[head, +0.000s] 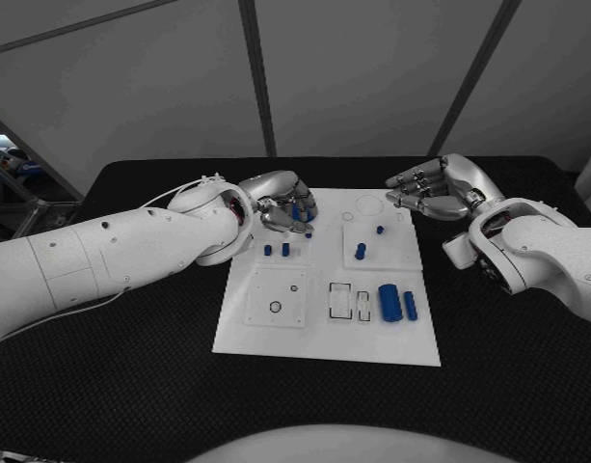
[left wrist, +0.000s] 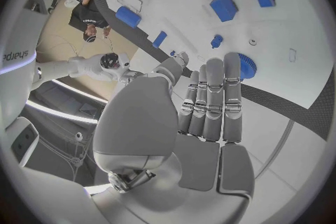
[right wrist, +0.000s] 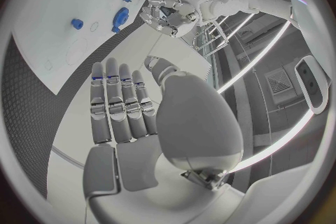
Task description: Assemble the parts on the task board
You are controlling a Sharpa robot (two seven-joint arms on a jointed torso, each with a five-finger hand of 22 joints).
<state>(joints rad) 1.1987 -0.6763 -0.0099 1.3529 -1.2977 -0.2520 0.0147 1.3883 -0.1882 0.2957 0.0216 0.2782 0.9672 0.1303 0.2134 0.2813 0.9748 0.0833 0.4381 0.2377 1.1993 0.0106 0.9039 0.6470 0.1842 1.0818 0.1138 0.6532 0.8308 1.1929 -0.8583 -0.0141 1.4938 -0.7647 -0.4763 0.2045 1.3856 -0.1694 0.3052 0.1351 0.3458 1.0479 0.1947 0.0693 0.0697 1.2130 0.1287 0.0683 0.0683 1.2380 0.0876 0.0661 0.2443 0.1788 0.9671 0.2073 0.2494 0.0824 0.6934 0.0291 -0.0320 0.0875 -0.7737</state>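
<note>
Silver left robot hand (head: 284, 204) reaching for blue gear (left wrist: 246, 65) over task board (head: 326, 340) | right robot hand (head: 432, 190) open, holding nothing, beside board

Black table (head: 100, 386), matte, filled the lower frame. One white task board (head: 326, 333) lay flat at its centre, directly on the surface.

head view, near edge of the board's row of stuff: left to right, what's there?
Square plate with a small hole → rectangular outlines → large blue cylinder → thinner blue cylinder, all on the task board.
</note>
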